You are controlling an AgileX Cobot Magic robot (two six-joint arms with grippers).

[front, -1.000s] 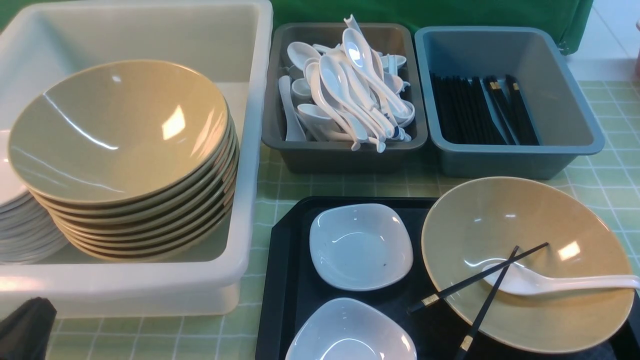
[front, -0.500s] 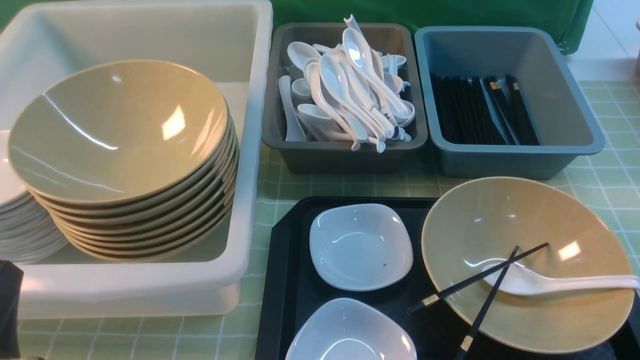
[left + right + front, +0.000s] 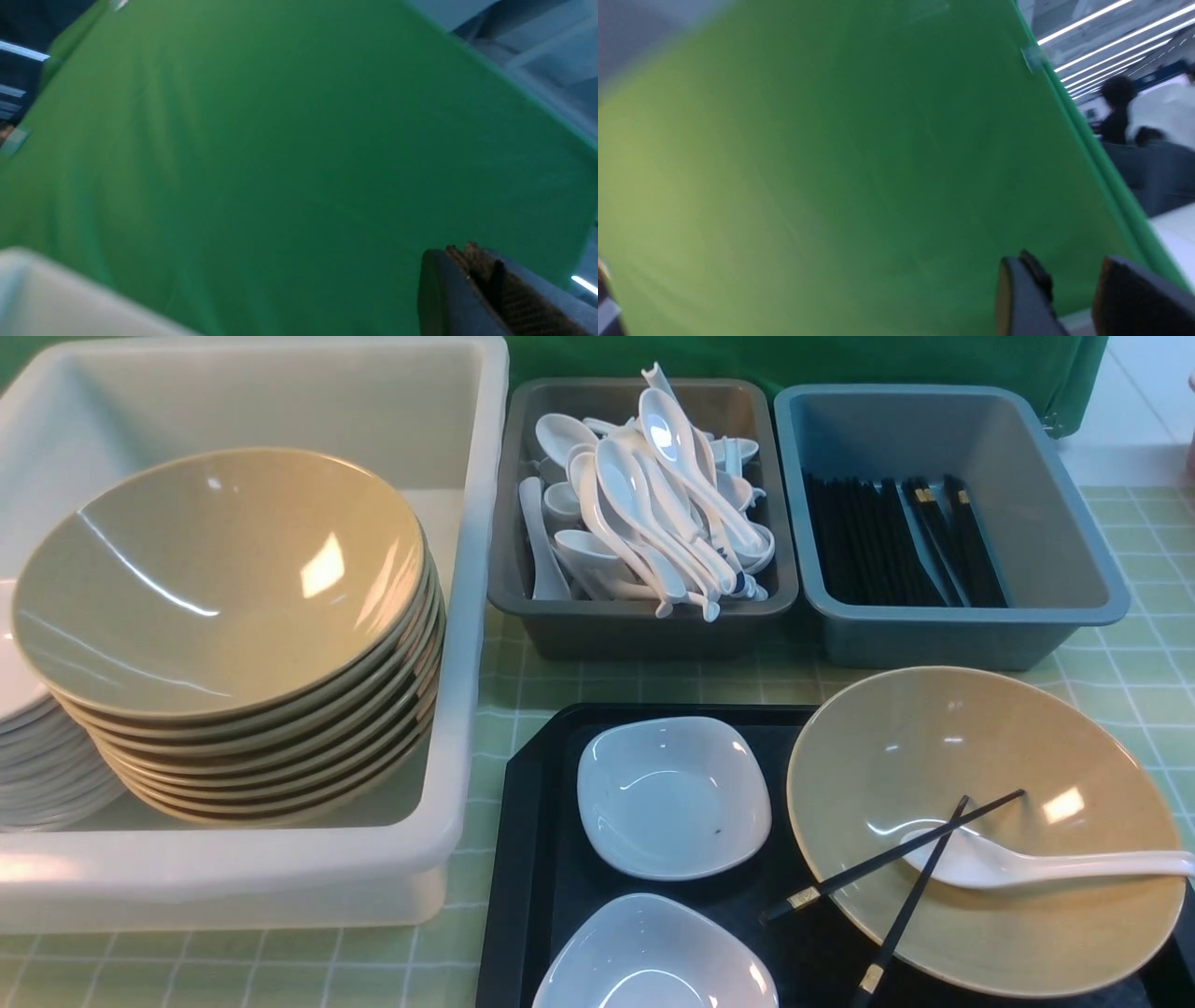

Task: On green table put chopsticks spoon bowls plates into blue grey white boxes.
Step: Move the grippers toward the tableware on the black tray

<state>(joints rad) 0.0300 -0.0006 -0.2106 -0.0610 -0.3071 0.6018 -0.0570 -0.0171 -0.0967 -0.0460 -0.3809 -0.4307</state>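
On the black tray (image 3: 532, 821) a tan bowl (image 3: 980, 747) holds two black chopsticks (image 3: 887, 858) and a white spoon (image 3: 1055, 867). Two white square dishes (image 3: 672, 793) (image 3: 653, 957) sit on the tray to its left. The white box (image 3: 467, 616) holds a stack of tan bowls (image 3: 224, 588) and white plates (image 3: 28, 765). The grey box (image 3: 644, 630) holds spoons and the blue box (image 3: 1074, 569) holds chopsticks. Neither gripper shows in the front view. My left gripper (image 3: 460, 249) is shut and empty, facing the green backdrop. My right gripper (image 3: 1064, 266) is open and empty.
A green backdrop (image 3: 794, 359) stands behind the boxes and fills both wrist views. A corner of the white box (image 3: 28, 289) shows in the left wrist view. People sit in the room beyond the backdrop (image 3: 1148, 116).
The dark shape of my left arm at the front view's lower left has drawn back and left the view. Nothing on the table has moved.
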